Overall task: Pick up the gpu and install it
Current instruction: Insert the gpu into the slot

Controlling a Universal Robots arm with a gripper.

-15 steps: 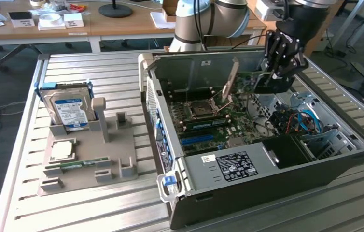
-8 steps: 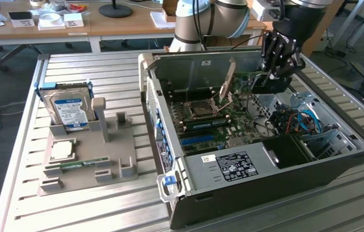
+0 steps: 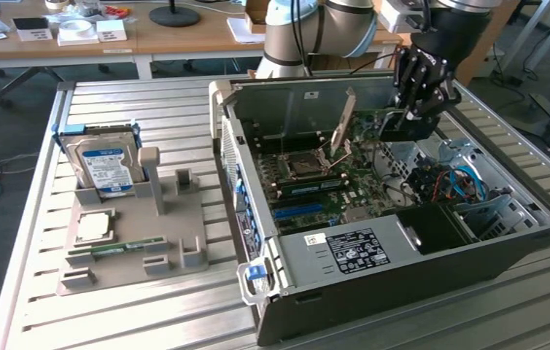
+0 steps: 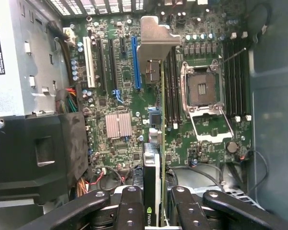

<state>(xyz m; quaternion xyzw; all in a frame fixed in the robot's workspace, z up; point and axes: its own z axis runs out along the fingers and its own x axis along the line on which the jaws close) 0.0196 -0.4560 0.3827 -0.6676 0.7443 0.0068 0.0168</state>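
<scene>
Ext high oblique, wrist close, both mobo (image 3: 368,179) (image 4: 127,96)

gpu (image 3: 345,120) (image 4: 152,165): thin card, black face, green board edge, silver end bracket. Standing on edge, pinched in my gripper (image 4: 156,203), above the motherboard (image 4: 120,96), bracket end farthest from my fingers.

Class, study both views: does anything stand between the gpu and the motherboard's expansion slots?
Nothing visible does. The end effector holds the gpu edge-on inside the open case, over the motherboard; the blue slot lies bare.
</scene>
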